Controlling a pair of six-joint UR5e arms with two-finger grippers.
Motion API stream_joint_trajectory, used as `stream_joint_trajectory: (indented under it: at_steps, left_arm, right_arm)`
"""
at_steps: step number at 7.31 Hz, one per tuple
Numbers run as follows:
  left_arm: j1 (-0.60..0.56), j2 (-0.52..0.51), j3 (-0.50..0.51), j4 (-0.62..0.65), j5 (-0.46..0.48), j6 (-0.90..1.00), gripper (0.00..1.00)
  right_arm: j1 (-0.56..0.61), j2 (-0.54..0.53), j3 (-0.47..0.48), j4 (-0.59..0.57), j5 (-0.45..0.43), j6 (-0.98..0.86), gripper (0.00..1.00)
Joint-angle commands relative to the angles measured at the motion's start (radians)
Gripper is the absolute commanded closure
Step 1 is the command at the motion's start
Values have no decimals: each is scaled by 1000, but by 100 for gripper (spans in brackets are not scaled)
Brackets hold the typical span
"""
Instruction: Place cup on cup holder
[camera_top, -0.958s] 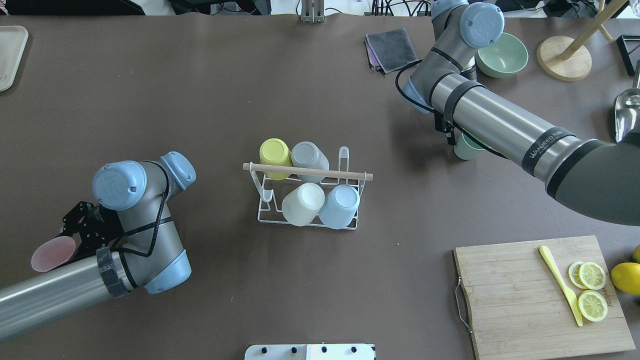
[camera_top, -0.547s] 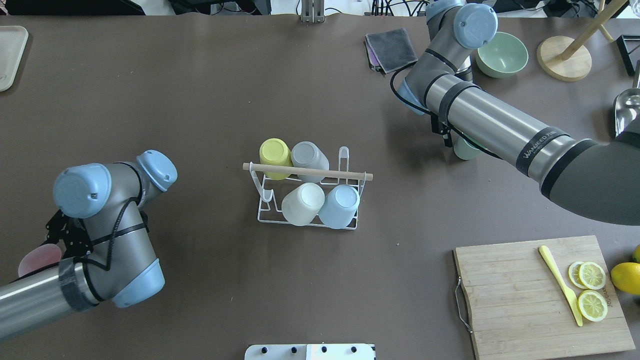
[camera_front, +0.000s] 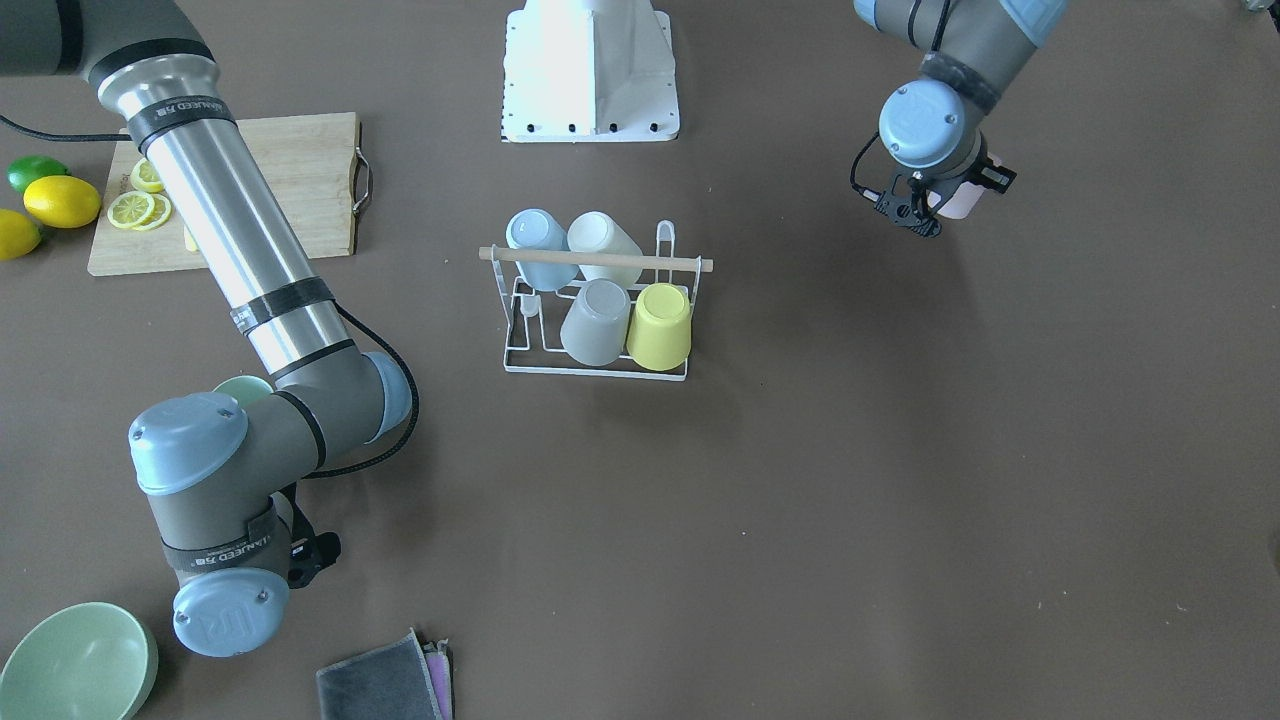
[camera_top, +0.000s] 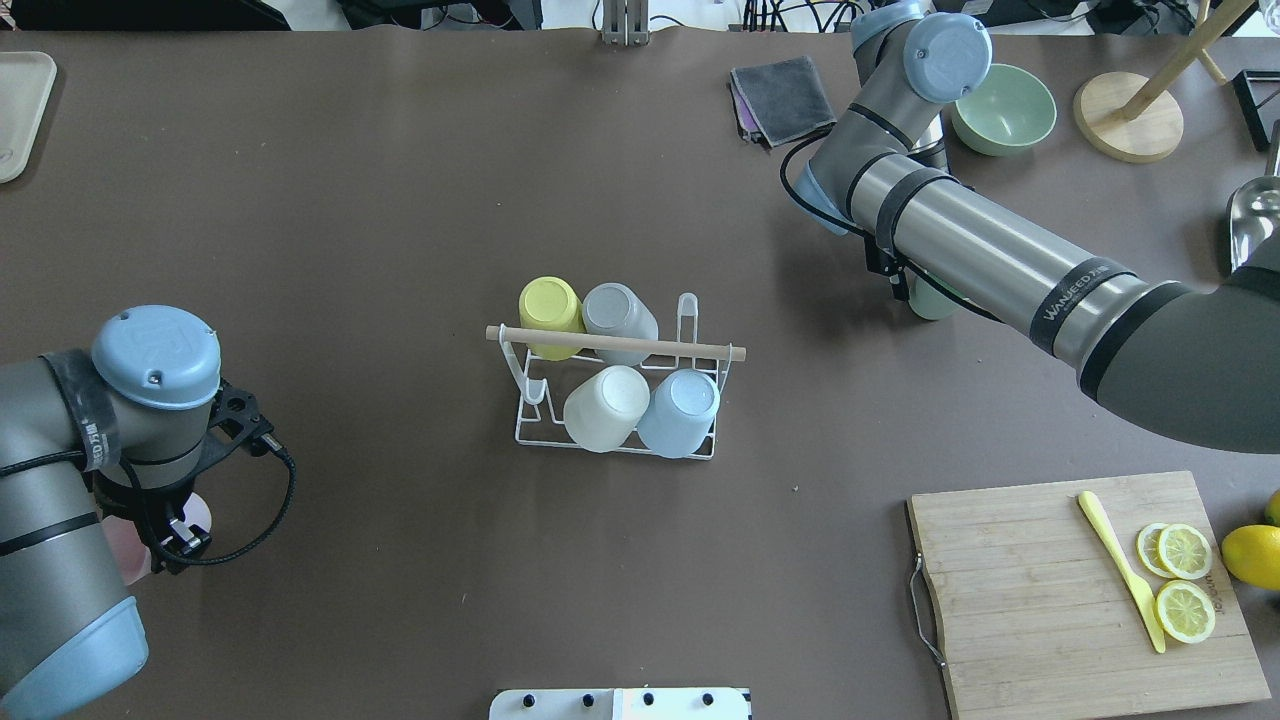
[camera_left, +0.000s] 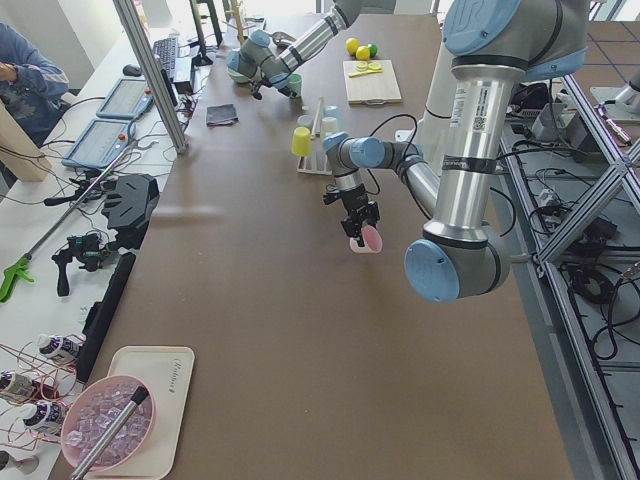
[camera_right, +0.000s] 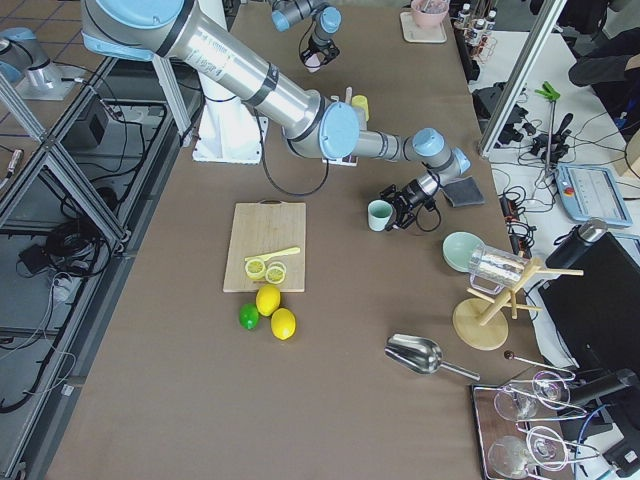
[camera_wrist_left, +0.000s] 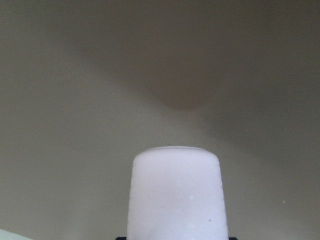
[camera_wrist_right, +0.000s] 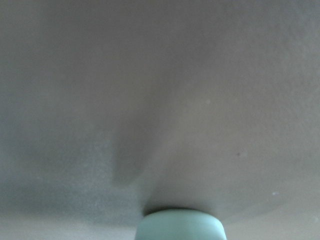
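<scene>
The pink cup (camera_left: 370, 240) hung clamped in the left fingers (camera_left: 355, 218), off the surface (camera_top: 400, 200), ready for the cup holder's (camera_top: 700, 349) free prongs; whether the right fingers had hold of the green cup was indiscernible.

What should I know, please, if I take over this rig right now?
Left gripper: shut on the pink cup, out at the robot's left, away from the cup holder.
Right gripper: at the green cup, far forward on the right; whether it has hold of the cup is indiscernible.
Done: yellow cup, grey cup, white cup and light blue cup sit upside down on the holder.
Left: two prongs are free; the pink and green cups have yet to go on them.
</scene>
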Motion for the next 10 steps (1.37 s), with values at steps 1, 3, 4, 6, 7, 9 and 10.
stream_joint_trajectory:
  at_steps: [1,3,4,6,7,9,10]
  left_arm:
    - [0,90,-88,-264,2,-172,69]
    - [3,160,-141,-600,90,-325,66]
    - [4,162,-141,-742,172,-400,65]
    - [14,163,-136,-1049,294,-498,62]
    - [27,166,-132,-1144,365,-498,62]
    - [165,146,-125,-1342,669,-490,62]
    - [216,107,-98,-1371,806,-486,63]
  right_arm:
    - [-1,-1,1,-13,-15,0,0]
    - [-1,0,7,-13,-24,3,45]
    - [-1,0,7,-15,-24,3,92]
    - [27,38,16,-62,-18,-2,100]
    - [41,60,42,-97,-17,-2,100]
    - [62,59,228,-168,-23,3,100]
    - [85,53,316,-179,-17,14,100]
